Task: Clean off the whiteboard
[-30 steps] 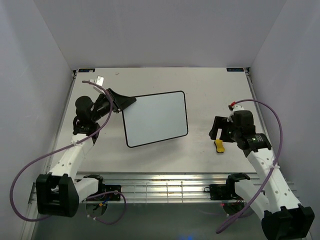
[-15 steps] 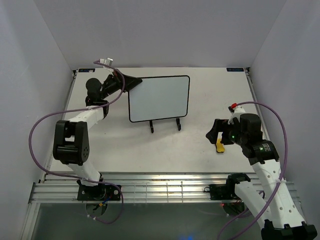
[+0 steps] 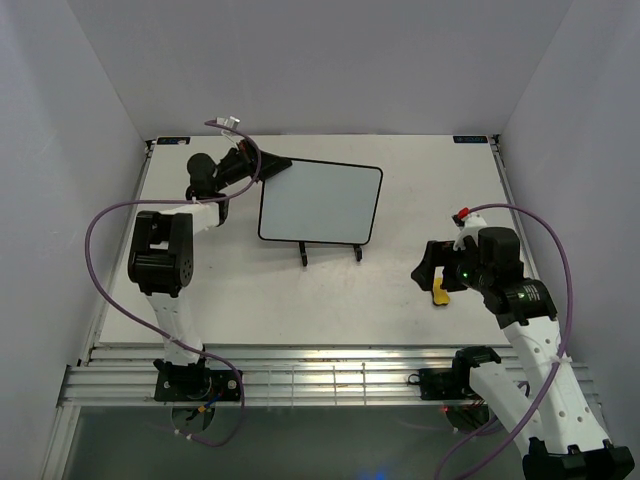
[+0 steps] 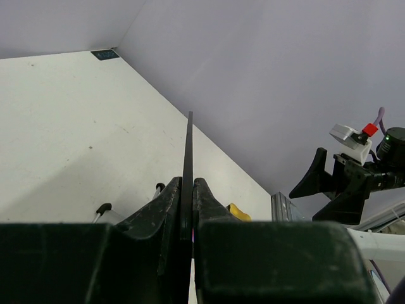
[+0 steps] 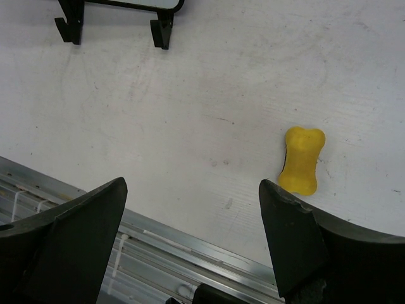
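Whiteboard (image 3: 320, 203) is held tilted over its wire stand (image 3: 303, 257) midway across the table (image 3: 420, 180) in the top view, its face plain white, the stand's 2 black feet on the tabletop. The left gripper (image 3: 268, 168) is clenched on the board's upper left corner. Well apart on the right, the right gripper (image 3: 432, 270) hangs with jaws spread wide, grasping nothing, just above a small yellow eraser (image 3: 439, 292) lying on the table.

From the left wrist, the whiteboard shows edge-on as a thin dark line rising from between the 2 fingers (image 4: 166, 209), which press it from both sides; the eraser lies beyond.

From the right wrist, the 2 fingers stand far apart with bare table between them; the eraser lies flat near one finger, not touching it, and the stand's feet show at top left.
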### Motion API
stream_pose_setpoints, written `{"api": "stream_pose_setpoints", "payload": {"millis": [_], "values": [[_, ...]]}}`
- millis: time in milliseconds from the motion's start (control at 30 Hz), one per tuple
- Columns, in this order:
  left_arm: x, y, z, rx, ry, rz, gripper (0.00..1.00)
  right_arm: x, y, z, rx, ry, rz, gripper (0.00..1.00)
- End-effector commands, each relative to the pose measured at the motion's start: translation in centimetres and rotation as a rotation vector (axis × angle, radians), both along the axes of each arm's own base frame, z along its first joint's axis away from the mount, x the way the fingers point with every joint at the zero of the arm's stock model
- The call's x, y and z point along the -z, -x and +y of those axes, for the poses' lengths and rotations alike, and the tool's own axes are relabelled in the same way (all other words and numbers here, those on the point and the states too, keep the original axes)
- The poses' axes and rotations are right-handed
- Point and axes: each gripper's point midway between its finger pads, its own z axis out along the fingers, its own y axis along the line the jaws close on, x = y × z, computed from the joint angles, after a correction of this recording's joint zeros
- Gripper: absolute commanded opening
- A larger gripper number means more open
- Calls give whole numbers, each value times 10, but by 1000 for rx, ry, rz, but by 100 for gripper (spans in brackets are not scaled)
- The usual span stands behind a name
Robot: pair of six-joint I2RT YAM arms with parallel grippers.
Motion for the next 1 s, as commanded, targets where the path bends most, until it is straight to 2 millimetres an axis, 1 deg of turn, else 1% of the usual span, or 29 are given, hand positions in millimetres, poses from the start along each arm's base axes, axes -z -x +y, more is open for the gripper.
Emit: {"api": "stream_pose_setpoints", "payload": {"millis": [0,133,200,267,400,500,633,800,967], "values": [[-44,14,-5,10,50,-133,0,-9,-4,3,-24,-3,-24,90],[-38,10,-7,3,55,-126,0,-15,-5,4,-31,-10,-41,90],[-31,8,-7,8,53,-119,0,-14,-3,4,-35,-7,-38,90],[-34,9,-8,15,66,-150,0,-14,-3,3,-36,-1,-39,90],[-21,5,-10,38,57,-149,0,-15,-2,3,-44,1,-42,90],[-15,5,-14,64,49,-160,0,-17,-3,4,-48,0,-49,90],[0,0,-17,65,15,-167,0,-15,-3,4,-52,1,-48,90],[4,4,-17,61,18,-221,0,-14,-3,4,-53,1,-50,90],[14,-1,-16,69,-7,-237,0,-16,-2,5,-62,-4,-55,90]]}}
